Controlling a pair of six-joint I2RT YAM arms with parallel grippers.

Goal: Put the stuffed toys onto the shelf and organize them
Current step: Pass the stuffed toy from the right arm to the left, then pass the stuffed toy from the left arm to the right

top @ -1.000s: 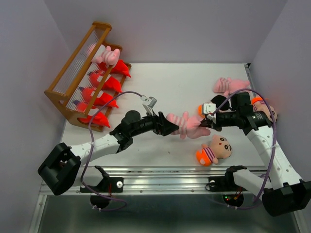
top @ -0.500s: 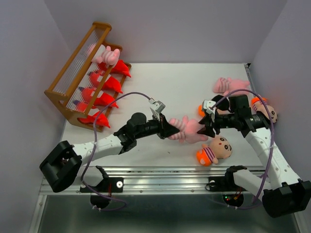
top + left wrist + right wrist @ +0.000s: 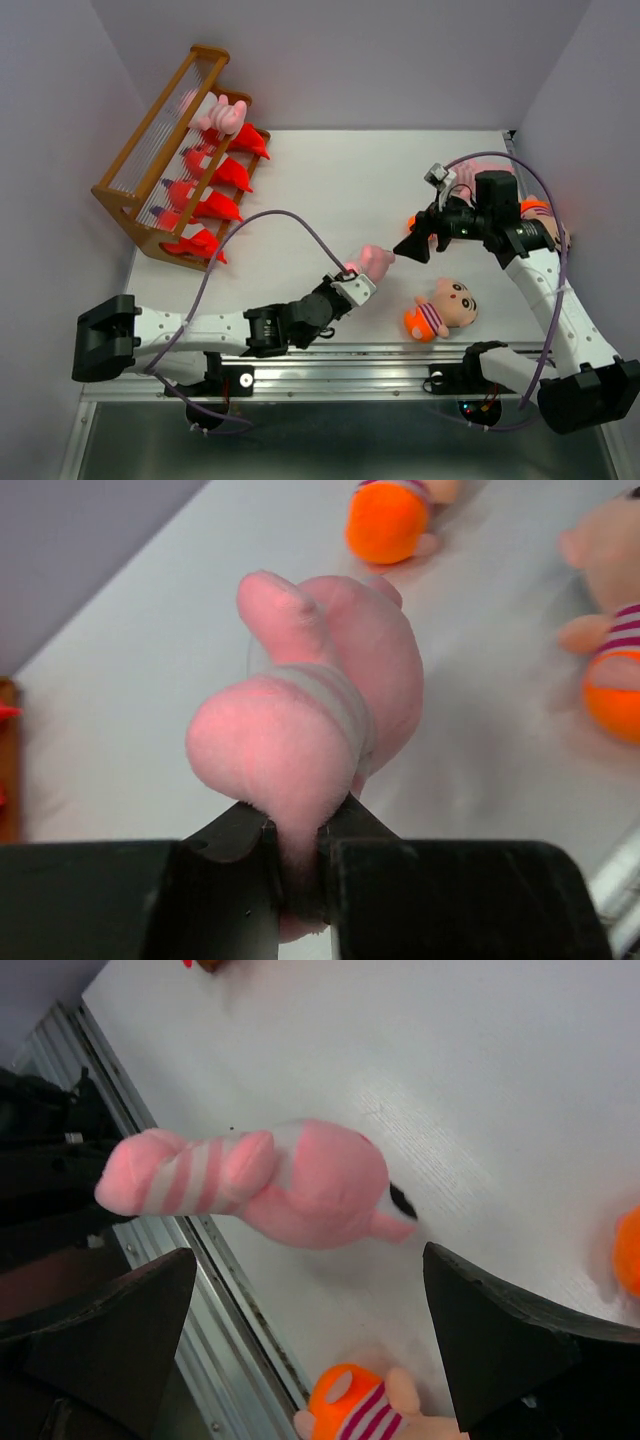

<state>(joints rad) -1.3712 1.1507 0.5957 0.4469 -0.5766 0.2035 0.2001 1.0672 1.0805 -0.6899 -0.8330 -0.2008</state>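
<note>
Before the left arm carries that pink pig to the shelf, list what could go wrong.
1. The left gripper pinches only a narrow end of the pink striped plush pig, so it may slip out mid-carry.
2. The brown wooden slatted shelf already holds red plush monsters; a swinging pig could knock them.

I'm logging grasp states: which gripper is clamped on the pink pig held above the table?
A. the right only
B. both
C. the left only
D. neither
C: the left gripper pinches the pink pig between its fingers, while the right gripper stands wide open with the pig clear of both fingers.
</note>
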